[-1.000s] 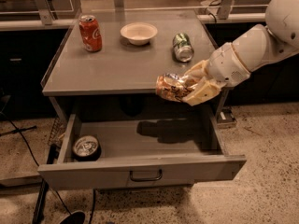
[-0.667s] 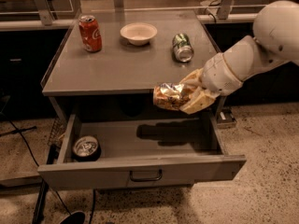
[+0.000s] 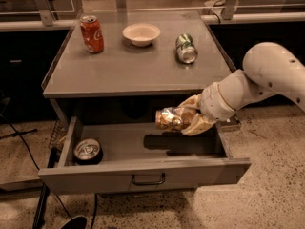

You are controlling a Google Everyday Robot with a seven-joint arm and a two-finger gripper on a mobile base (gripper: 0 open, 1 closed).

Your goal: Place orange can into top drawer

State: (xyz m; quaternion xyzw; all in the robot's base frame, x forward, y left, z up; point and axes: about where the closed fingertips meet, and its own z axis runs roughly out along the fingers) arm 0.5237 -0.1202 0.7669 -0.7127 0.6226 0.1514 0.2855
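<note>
My gripper (image 3: 190, 118) is shut on the orange can (image 3: 169, 119), a shiny orange and white can held on its side. It hangs over the right half of the open top drawer (image 3: 143, 171), a little above the drawer floor, with its shadow on the floor below. The drawer is a wide, shallow grey one with a small curved handle (image 3: 148, 179) on its front panel. My white arm (image 3: 257, 82) reaches in from the right.
A dark can (image 3: 87, 150) stands in the drawer's left end. On the grey tabletop (image 3: 124, 68) are a red cola can (image 3: 91, 34), a white bowl (image 3: 141, 34) and a green can (image 3: 186, 48) lying on its side. Cables run on the floor at left.
My gripper with the orange can has moved down and slightly left, from level with the tabletop edge into the mouth of the open drawer.
</note>
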